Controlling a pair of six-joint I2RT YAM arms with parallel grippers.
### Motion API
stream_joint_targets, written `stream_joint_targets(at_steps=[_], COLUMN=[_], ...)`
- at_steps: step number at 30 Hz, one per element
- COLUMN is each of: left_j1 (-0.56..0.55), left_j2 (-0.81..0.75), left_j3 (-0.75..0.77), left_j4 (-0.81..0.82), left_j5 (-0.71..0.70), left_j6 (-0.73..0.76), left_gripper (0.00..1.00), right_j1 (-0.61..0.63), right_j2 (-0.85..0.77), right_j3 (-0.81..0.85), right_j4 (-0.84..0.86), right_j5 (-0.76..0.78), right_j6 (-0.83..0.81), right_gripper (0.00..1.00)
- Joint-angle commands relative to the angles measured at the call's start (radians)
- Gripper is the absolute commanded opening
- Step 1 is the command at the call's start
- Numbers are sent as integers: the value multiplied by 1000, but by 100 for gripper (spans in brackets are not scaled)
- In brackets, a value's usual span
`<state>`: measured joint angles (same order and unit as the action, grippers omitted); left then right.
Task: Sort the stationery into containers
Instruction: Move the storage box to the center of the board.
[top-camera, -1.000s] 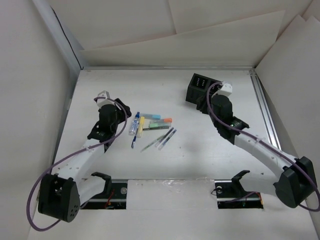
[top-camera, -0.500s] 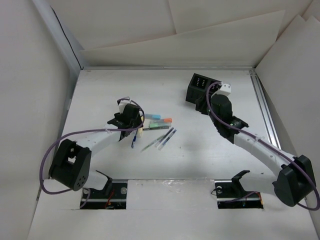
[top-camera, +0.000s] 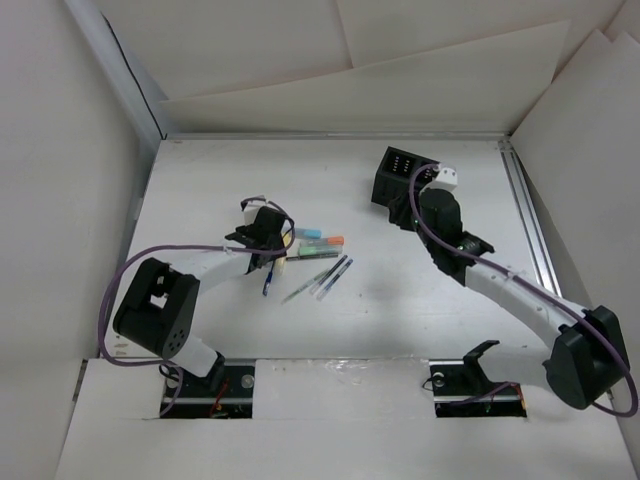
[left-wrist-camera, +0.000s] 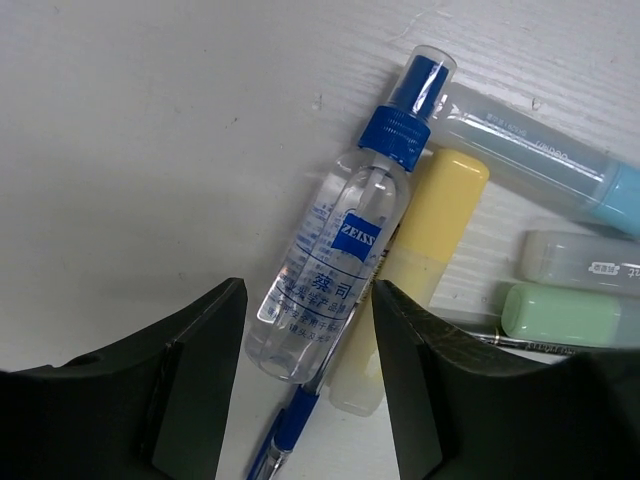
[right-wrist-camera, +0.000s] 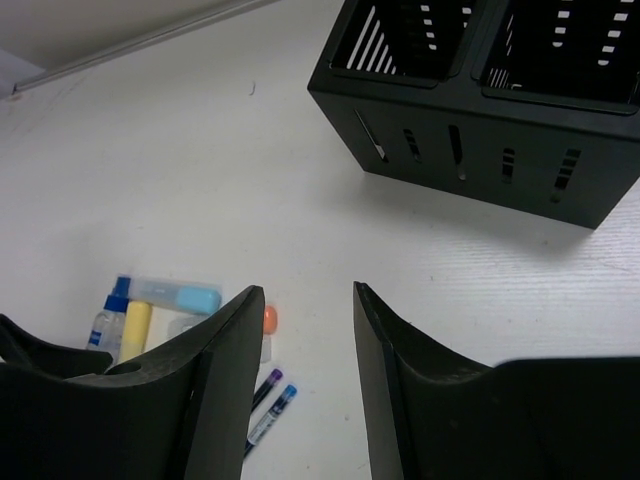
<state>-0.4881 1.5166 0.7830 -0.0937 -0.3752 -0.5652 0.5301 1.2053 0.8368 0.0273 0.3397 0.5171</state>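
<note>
Left gripper (left-wrist-camera: 310, 300) is open, jaws straddling the clear spray bottle (left-wrist-camera: 335, 275) lying at the left end of the pile, mid-table. Risk: the yellow marker (left-wrist-camera: 425, 250) touches the bottle, so one finger may land on it or pinch both, and the round bottle could roll out. Right gripper (right-wrist-camera: 308, 300) is open and empty, hovering near the black organiser (right-wrist-camera: 470, 140) at far right.
</note>
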Motion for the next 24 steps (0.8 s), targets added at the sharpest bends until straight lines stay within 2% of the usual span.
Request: stream_joint_targets(at_steps=[1,7,10,14,24], left_j1=[0,0,0,0,0], left_j2=[-15,5,5,-4,-4], left_j3=[38,38,38,25,16], left_j4=[5,14,14,32,41], left_j5=[-25,-36,-36,-27,-27], left_j6=[8,18,18,18,18], left_gripper=[50,50,52,53,55], right_j1=[-1,-10,-24,-76,-87], right_j2=[25,94,207,379,732], right_j3=[42,64,120,228,533], right_j4=[19,19,28,28,39], right_j5=[-18,-18,-63,-195,-317], right_j6=[-2,-26,-38,-38,-38], right_gripper=[47,48,52,52,50])
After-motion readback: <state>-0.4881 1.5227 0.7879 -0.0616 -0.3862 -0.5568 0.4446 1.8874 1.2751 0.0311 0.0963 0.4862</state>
